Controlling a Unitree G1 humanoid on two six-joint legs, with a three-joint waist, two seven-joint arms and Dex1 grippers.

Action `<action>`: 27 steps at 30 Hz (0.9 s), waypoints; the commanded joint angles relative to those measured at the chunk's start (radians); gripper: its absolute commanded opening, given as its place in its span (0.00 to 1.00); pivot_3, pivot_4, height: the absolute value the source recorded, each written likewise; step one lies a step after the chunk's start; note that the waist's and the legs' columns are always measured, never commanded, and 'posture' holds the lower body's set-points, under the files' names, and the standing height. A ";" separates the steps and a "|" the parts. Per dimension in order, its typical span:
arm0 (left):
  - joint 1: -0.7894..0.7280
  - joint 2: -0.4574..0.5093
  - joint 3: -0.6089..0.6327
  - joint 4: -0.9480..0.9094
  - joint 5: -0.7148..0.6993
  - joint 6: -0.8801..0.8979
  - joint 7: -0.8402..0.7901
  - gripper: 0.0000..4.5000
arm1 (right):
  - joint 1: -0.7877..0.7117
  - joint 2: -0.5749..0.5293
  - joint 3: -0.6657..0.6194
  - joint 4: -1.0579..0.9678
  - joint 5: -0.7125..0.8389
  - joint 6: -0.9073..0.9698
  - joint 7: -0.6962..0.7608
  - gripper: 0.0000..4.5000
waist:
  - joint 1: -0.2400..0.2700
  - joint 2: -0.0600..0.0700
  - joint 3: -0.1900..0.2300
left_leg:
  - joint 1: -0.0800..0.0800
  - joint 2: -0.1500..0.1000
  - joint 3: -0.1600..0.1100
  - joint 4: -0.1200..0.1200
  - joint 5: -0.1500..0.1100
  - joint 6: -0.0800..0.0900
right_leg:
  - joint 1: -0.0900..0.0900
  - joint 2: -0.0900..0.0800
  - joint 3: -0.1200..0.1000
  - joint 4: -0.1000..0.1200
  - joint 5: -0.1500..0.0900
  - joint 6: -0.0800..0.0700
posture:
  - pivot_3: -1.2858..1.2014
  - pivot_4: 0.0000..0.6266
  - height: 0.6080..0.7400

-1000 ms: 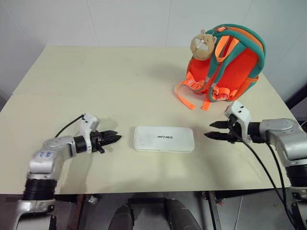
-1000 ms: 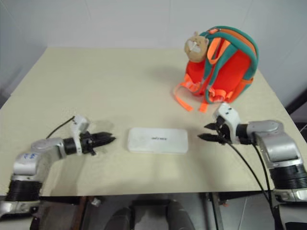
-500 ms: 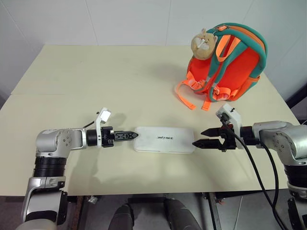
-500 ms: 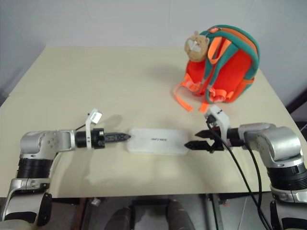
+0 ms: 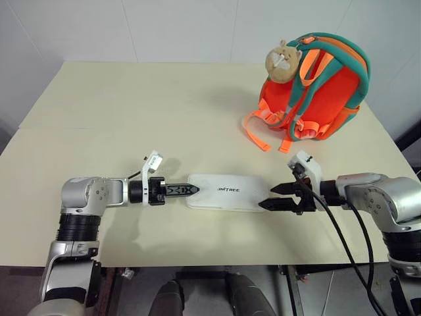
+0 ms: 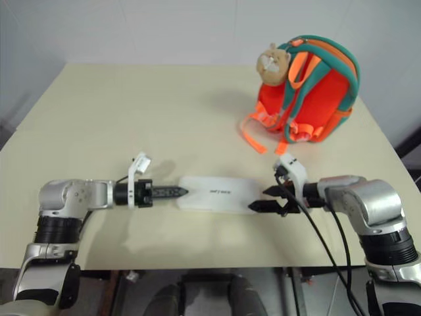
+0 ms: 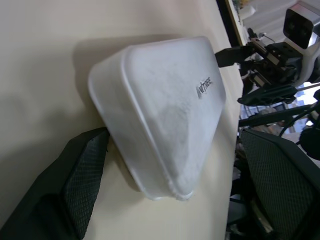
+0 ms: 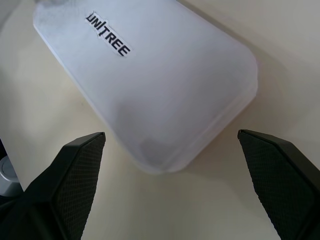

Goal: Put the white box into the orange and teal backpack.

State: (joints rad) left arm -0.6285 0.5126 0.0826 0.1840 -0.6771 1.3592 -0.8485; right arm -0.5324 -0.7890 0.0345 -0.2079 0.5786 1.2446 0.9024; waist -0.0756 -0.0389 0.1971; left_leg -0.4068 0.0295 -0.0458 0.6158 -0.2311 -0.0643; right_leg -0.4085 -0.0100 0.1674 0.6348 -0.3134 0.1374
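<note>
White box point(image 5: 228, 191) lies flat on the table point(image 5: 131, 112), lettering up, long axis running between the two grippers.

Left gripper point(image 5: 187, 190): fingers spread wide. In the left wrist view one finger point(image 7: 75, 185) sits at one side of the box's near short end, right by its edge; the other finger point(image 7: 280, 185) stands clear on the far side. The box end lies between them, not pinched. From the head camera the fingertips overlap the box's end; contact cannot be confirmed.

Right gripper point(image 5: 273, 197): fingers also spread wide, tips at the opposite short end of the box. In the right wrist view both fingers point(image 8: 75, 175) flank the box's rounded end with table showing on each side; no touch visible. Nothing held by either gripper.

Backpack point(image 5: 316, 92): stands upright on the table, beyond the right gripper and well apart from the box. Plush charm point(image 5: 283, 59) hangs at its top, on the side facing the left arm. Orange straps point(image 5: 256, 135) trail onto the table toward the box. The box is outside the backpack.
</note>
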 commanded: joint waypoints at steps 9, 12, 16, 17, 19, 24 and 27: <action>-0.052 -0.085 -0.018 0.106 -0.057 0.137 -0.011 0.99 | 0.001 -0.008 0.017 -0.012 0.006 -0.079 0.009 1.00 | 0.004 0.000 0.000 | 0.000 0.000 0.000 0.000 0.000 0.000 | 0.000 0.000 0.000 0.000 0.000 0.000 | 0.52 0.24 1.00; -0.079 -0.090 -0.010 0.138 -0.058 0.144 -0.015 0.99 | 0.008 -0.015 0.016 -0.010 0.005 -0.095 0.010 1.00 | 0.005 0.000 0.000 | 0.000 0.000 0.000 0.000 0.000 0.000 | 0.000 0.000 0.000 0.000 0.000 0.000 | 0.52 0.24 1.00; -0.091 -0.086 -0.013 0.158 -0.067 0.157 -0.031 0.99 | 0.028 -0.028 0.012 -0.019 0.009 -0.111 0.020 1.00 | 0.005 0.000 0.000 | 0.000 0.000 0.000 0.000 0.000 0.000 | 0.000 0.000 0.000 0.000 0.000 0.000 | 0.52 0.24 1.00; -0.092 -0.084 -0.016 0.160 -0.069 0.160 -0.037 0.99 | 0.033 -0.031 0.011 -0.021 0.010 -0.116 0.023 1.00 | 0.005 0.000 0.000 | 0.000 0.000 0.000 0.000 0.000 0.000 | 0.000 0.000 0.000 0.000 0.000 0.000 | 0.52 0.24 1.00; -0.094 -0.083 -0.017 0.164 -0.072 0.166 -0.044 0.99 | 0.042 -0.037 0.009 -0.020 0.010 -0.127 0.028 1.00 | 0.005 0.000 0.000 | 0.000 0.000 0.000 0.000 0.000 0.000 | 0.000 0.000 0.000 0.000 0.000 0.000 | 0.52 0.24 1.00; -0.102 -0.077 -0.003 0.161 -0.096 0.206 -0.061 0.75 | 0.053 -0.049 0.009 -0.001 -0.002 -0.161 0.038 1.00 | 0.001 0.000 0.000 | 0.000 0.000 0.000 0.000 0.000 0.000 | 0.000 0.000 0.000 0.000 0.000 0.000 | 0.52 0.24 1.00; -0.097 -0.060 -0.001 0.145 -0.117 0.242 -0.071 0.54 | 0.062 -0.057 0.011 0.008 -0.010 -0.190 0.048 1.00 | -0.003 0.000 0.000 | 0.000 0.000 0.000 0.000 0.000 0.000 | 0.000 0.000 0.000 0.000 0.000 0.000 | 0.52 0.24 1.00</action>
State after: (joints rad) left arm -0.7147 0.4419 0.0692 0.3583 -0.7551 1.5780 -0.8975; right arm -0.4794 -0.8247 0.0652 -0.1935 0.5700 1.0824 0.9351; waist -0.0787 -0.0389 0.1972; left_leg -0.4069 0.0294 -0.0458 0.6156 -0.2311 -0.0644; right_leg -0.4089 -0.0099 0.1674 0.6347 -0.3134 0.1377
